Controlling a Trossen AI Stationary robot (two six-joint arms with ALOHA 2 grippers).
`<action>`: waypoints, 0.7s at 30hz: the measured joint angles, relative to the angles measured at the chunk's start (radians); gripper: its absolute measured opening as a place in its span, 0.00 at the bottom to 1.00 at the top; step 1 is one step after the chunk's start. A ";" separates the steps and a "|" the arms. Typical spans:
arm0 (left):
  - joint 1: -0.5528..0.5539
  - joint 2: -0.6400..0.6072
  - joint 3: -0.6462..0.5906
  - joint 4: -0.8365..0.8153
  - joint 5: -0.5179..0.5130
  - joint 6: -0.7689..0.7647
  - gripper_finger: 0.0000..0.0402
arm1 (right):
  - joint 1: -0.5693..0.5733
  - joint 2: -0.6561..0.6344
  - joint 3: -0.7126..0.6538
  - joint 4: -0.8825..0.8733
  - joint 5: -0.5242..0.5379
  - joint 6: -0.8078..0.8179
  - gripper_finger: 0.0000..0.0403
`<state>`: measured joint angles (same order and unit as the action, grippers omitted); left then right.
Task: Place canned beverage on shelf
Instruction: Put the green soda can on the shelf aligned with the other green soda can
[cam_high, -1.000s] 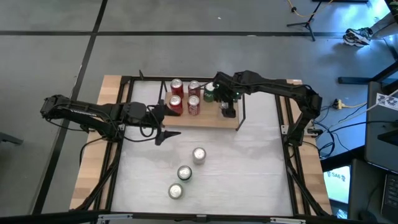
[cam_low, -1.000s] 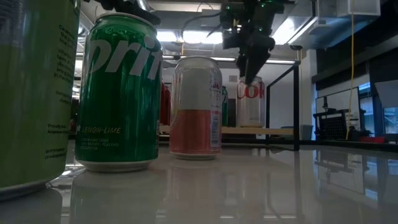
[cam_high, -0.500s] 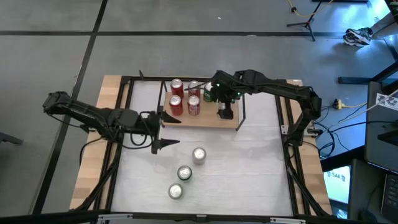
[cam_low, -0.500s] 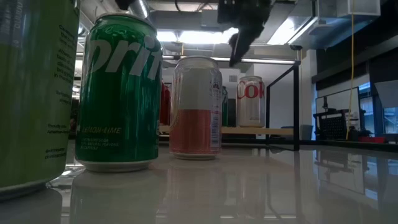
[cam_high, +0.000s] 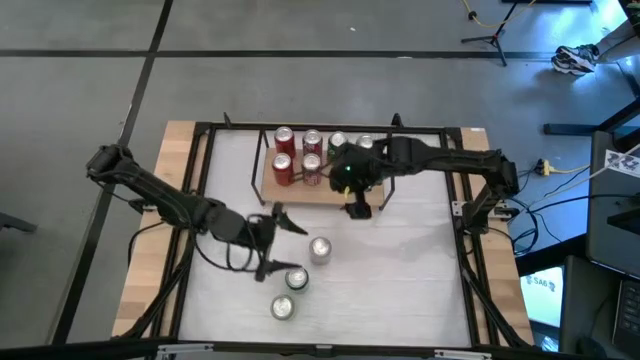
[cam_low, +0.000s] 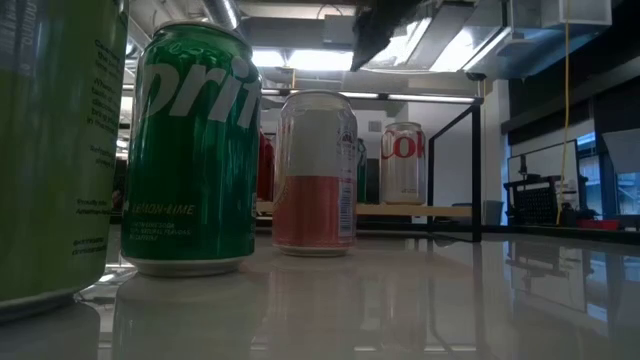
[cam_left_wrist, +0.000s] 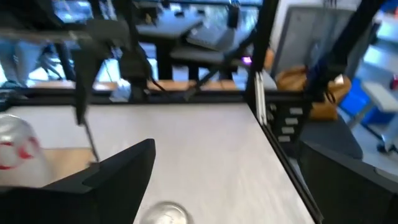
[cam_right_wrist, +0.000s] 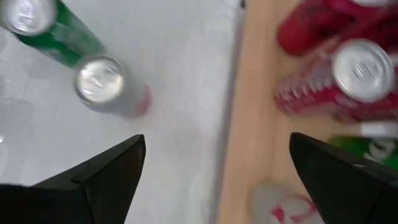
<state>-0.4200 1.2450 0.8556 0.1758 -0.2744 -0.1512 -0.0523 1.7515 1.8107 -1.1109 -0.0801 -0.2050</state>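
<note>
The shelf (cam_high: 300, 190), a light-wood board in a black wire frame, stands at the table's far side with several cans upright on it, among them a silver Coke can (cam_low: 402, 163). Three loose cans stand on the white table: a silver-and-pink one (cam_high: 320, 248), a green Sprite can (cam_high: 297, 278) and a third (cam_high: 282, 307). My left gripper (cam_high: 283, 243) is open, just left of the silver-and-pink can, its fingers astride nothing. My right gripper (cam_high: 358, 205) hangs open above the shelf's near edge, pointing down; its wrist view shows the silver-and-pink can (cam_right_wrist: 102, 84) and the shelf (cam_right_wrist: 255, 124) below.
Black frame bars run along the table's sides and back (cam_high: 300, 128), and a wire post of the shelf (cam_low: 475, 170) rises at its right end. Bare white tabletop (cam_high: 400, 280) lies right of the loose cans. Desks and gear fill the room beyond.
My left gripper has swung from beside the shelf's left end toward the near edge and right, up to the loose cans. My right gripper has risen from over the Coke can on the shelf and drawn toward the near edge; the can stays upright on the shelf.
</note>
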 joint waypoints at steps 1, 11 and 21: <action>-0.010 0.023 0.004 0.001 0.000 -0.001 0.94 | 0.015 0.000 0.000 0.012 0.000 0.001 0.97; -0.098 0.192 0.006 0.003 -0.042 -0.058 0.94 | 0.134 0.000 0.000 0.129 0.000 0.040 0.97; -0.130 0.257 0.006 -0.015 -0.109 -0.060 0.94 | 0.213 0.000 0.000 0.153 0.000 0.048 0.97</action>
<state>-0.5503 1.5024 0.8619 0.1604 -0.3835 -0.2108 0.1604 1.7515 1.8107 -0.9579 -0.0797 -0.1574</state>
